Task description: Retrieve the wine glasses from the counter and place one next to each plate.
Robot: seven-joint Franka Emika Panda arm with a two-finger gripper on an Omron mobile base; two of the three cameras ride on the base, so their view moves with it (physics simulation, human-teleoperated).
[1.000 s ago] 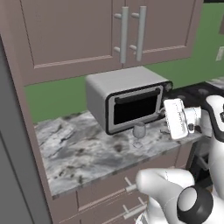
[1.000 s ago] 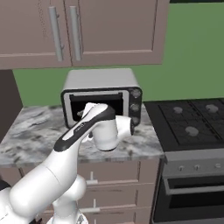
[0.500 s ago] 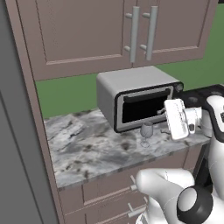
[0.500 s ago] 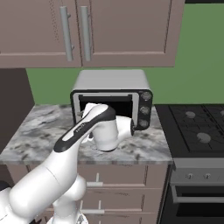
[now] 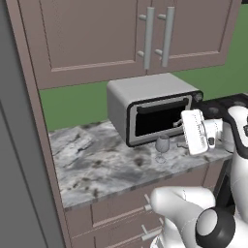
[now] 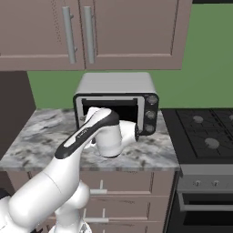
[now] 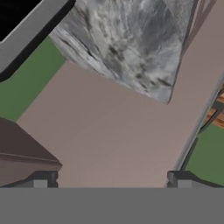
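left base view shows a wine glass (image 5: 162, 147) on the counter (image 5: 101, 167) — hand view, gripper (image 7: 109, 178) jaws spread wide.

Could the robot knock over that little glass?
Maybe. The wine glass stands on a thin stem, close beside the robot's hand on the counter, so a sideways swing might tip it. The toaster oven sits right behind it, leaving little room. The tool is open and isn't aimed at the glass.
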